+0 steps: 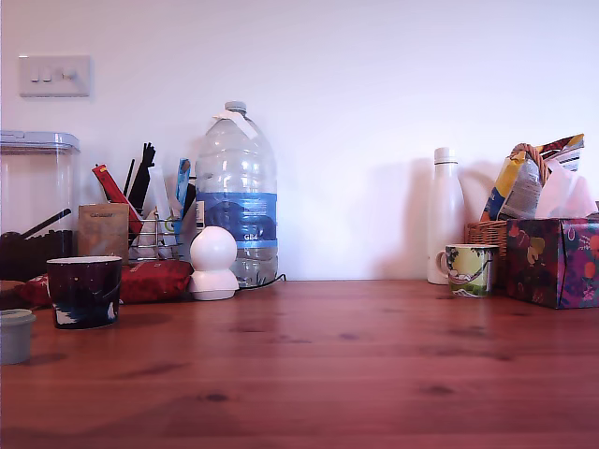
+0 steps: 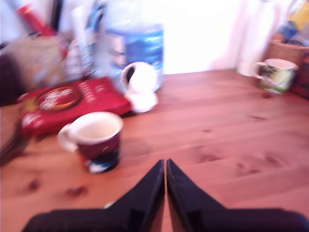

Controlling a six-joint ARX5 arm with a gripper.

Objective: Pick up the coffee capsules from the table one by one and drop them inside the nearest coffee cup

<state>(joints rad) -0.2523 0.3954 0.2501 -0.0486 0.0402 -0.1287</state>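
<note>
The coffee capsule, a small pale grey-green pod, stands on the table at the far edge of the exterior view's left. Just behind it and a little to its right is the coffee cup, dark with a pale rim and white splashes. In the wrist view the same cup shows its pale inside and sits ahead of my gripper. Both black fingers are pressed together with nothing between them. No capsule shows clearly in the wrist view. My gripper is out of sight in the exterior view.
Behind the cup lie a red packet, a white round-headed gadget and a big water bottle. At the exterior view's right stand a floral mug, a white bottle, a basket and a patterned box.
</note>
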